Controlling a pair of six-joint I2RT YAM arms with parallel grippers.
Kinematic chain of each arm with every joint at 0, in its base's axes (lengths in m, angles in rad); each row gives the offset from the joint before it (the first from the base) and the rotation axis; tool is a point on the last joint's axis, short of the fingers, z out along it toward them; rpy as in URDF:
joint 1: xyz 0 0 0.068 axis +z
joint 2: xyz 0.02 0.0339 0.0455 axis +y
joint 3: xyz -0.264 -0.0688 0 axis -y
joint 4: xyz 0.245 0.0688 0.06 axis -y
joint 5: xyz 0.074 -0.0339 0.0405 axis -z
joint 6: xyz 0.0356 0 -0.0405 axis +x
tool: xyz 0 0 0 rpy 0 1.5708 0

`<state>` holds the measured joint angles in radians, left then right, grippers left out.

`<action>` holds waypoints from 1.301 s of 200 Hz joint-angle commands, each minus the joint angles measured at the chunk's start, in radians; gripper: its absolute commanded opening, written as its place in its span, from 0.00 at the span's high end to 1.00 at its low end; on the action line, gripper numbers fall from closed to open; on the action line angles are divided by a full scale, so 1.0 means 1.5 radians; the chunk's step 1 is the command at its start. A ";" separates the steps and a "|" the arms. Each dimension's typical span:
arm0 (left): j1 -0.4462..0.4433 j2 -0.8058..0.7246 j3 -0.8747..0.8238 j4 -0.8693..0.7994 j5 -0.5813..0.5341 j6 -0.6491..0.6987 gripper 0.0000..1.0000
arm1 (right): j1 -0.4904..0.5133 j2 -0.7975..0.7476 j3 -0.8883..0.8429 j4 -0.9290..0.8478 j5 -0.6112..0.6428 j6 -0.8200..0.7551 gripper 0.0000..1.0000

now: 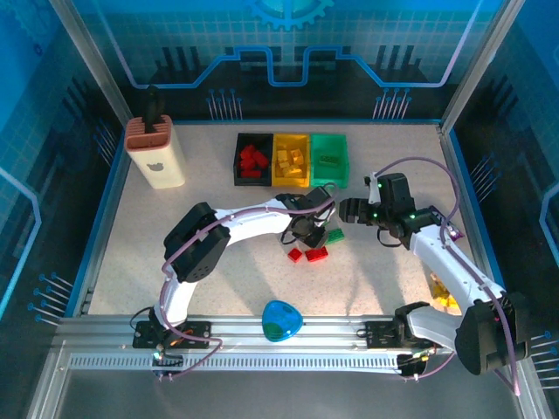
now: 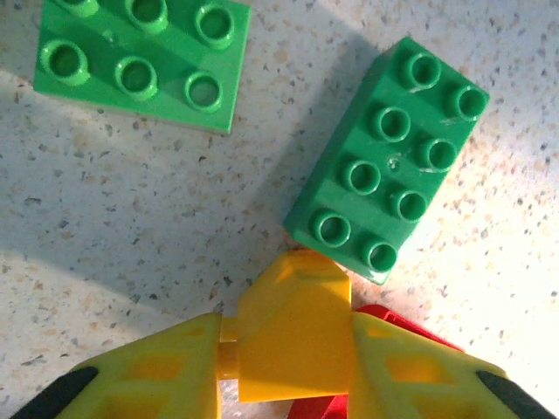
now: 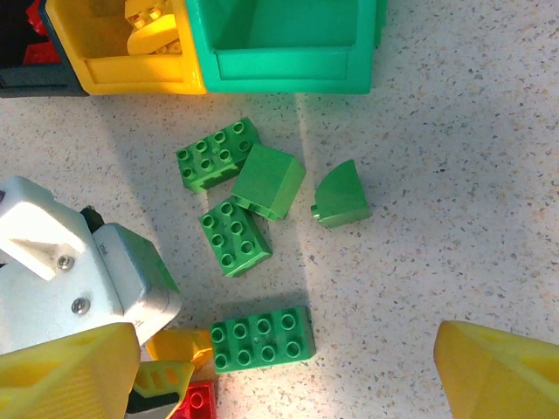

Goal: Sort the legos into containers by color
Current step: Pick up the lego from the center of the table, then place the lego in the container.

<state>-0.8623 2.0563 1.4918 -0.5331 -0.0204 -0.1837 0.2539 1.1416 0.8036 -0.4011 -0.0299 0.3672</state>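
My left gripper (image 2: 291,351) pinches a yellow lego (image 2: 293,332) down at the desk (image 2: 131,227), beside green legos (image 2: 389,157). My right gripper (image 1: 347,210) hangs spread. Next I should lift it clear, carry it to the yellow bin (image 3: 131,82) and release.

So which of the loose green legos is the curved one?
The green quarter-round piece at the right end of the cluster below the green bin; the other green legos are square-edged blocks.
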 commanded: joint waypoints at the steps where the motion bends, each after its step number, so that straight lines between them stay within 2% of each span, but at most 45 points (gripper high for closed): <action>1: -0.004 0.014 0.012 -0.017 0.014 0.004 0.72 | -0.010 -0.009 -0.011 0.009 -0.008 0.007 0.12; 54: 0.015 -0.022 -0.016 -0.008 0.016 -0.002 0.75 | -0.012 -0.013 -0.021 0.014 -0.010 0.011 0.12; 90: 0.080 -0.080 -0.042 0.024 0.033 -0.033 0.75 | -0.012 -0.017 -0.031 0.017 -0.011 0.013 0.12; 126: 0.155 -0.100 -0.012 0.040 0.048 -0.050 0.75 | -0.012 -0.017 -0.040 0.023 -0.022 0.021 0.13; 159: 0.214 -0.079 0.058 0.034 0.044 -0.074 0.75 | -0.007 -0.018 -0.050 0.034 -0.027 0.028 0.14; 221: 0.255 0.033 0.261 -0.028 0.018 -0.066 0.74 | 0.002 -0.015 -0.073 0.059 -0.037 0.038 0.15; 260: 0.276 0.131 0.437 -0.096 0.004 -0.066 0.74 | 0.003 -0.016 -0.074 0.059 -0.037 0.035 0.16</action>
<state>-0.4751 2.1723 2.0109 -0.5747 0.0109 -0.2714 0.2543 1.1313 0.6991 -0.3347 -0.0658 0.4118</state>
